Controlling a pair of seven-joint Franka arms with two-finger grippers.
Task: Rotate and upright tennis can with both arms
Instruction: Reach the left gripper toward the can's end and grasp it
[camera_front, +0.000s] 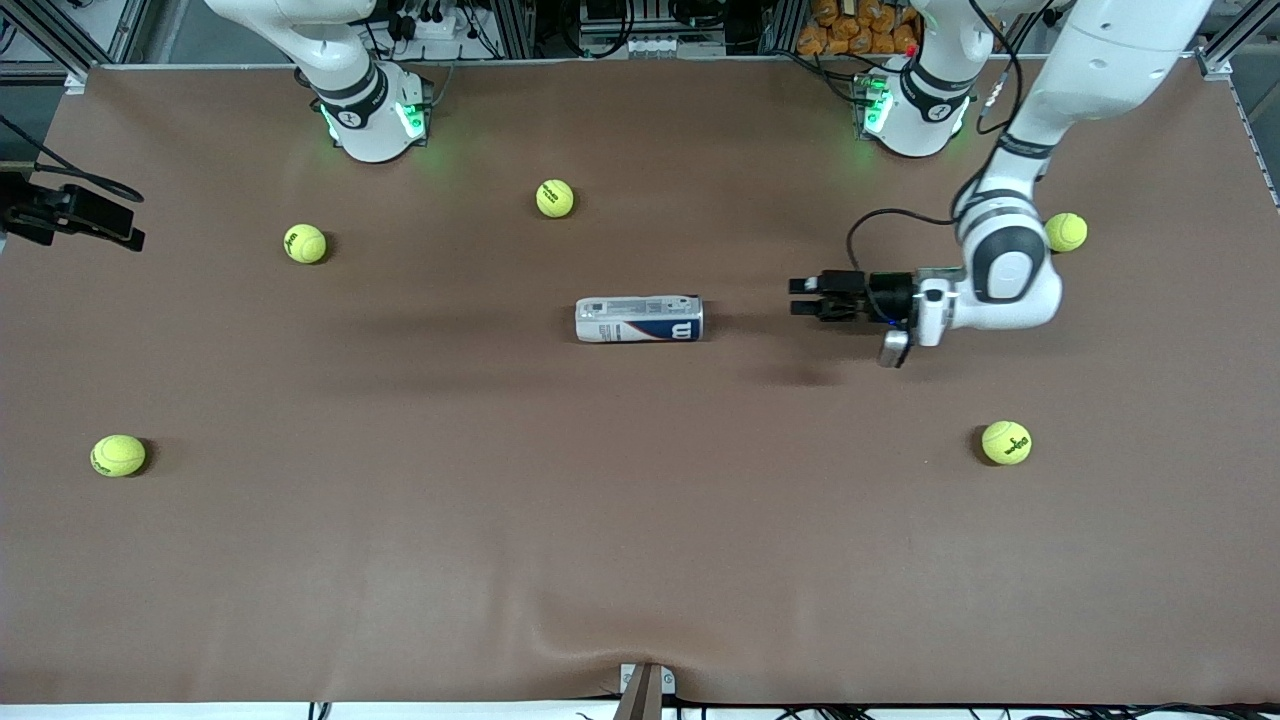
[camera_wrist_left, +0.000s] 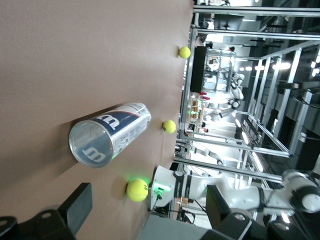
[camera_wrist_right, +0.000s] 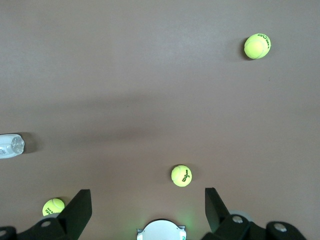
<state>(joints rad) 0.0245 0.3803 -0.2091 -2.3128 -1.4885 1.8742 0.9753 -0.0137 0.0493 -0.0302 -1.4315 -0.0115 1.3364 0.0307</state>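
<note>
Both arms are glossy white with rounded, segmented shells. The right arm (camera_front: 350, 90) and left arm (camera_front: 1010, 230) each rise from a bulbous white base ringed by a dark band and lit with green lamps at the sides. Grey-black rings mark the joints, and the left arm's wrist joint carries a rounded grey cap. A thin black cable loops out from that wrist to the left claw (camera_front: 803, 297), a boxy black assembly with two short black fingers. A small silvery camera block hangs under the white wrist flange. The right claw (camera_wrist_right: 147, 210) shows flat, black, matte fingers.
</note>
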